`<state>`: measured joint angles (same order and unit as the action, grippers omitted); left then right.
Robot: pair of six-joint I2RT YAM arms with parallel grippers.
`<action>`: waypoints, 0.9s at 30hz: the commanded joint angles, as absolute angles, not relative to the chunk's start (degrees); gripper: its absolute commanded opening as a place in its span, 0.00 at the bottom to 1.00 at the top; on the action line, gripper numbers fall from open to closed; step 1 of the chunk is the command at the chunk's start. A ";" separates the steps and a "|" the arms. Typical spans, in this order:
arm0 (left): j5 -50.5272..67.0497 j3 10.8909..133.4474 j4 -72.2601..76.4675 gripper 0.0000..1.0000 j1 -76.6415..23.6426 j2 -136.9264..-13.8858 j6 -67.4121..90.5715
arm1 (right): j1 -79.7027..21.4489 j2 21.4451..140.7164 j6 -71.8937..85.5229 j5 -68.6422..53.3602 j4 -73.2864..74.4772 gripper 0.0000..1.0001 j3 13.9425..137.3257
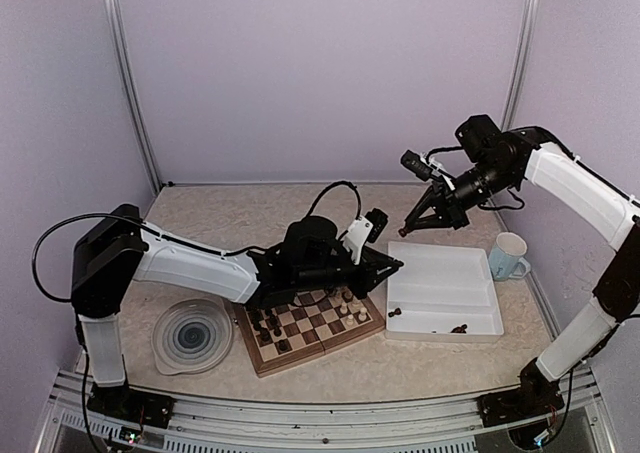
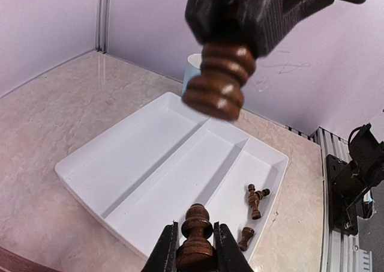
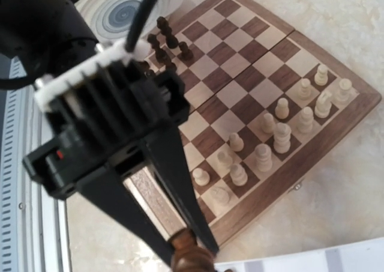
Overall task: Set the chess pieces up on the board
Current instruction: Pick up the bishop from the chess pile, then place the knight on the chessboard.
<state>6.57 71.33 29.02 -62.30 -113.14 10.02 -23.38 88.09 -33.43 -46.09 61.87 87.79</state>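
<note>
Dark chess piece [image 2: 195,245] pinched upright in left claw [image 2: 194,231] at white tray [image 2: 120,158] edge; right claw [image 3: 191,251] clamps second dark piece [image 2: 219,83]. Upright holds likely suit standing them on board [image 3: 231,95].

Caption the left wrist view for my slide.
Left pincer grips a dark chess piece at the white tray; right pincer holds a second piece overhead.
</note>
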 commanded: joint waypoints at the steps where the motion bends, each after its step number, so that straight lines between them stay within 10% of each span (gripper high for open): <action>1: 6.40 68.11 29.71 0.03 -61.23 -108.13 10.65 | -24.25 89.22 -33.44 -45.61 62.08 0.00 91.07; 27: -12.88 46.06 3.17 0.03 -35.78 -55.34 6.86 | -53.33 127.58 -34.14 -13.64 56.99 0.00 122.06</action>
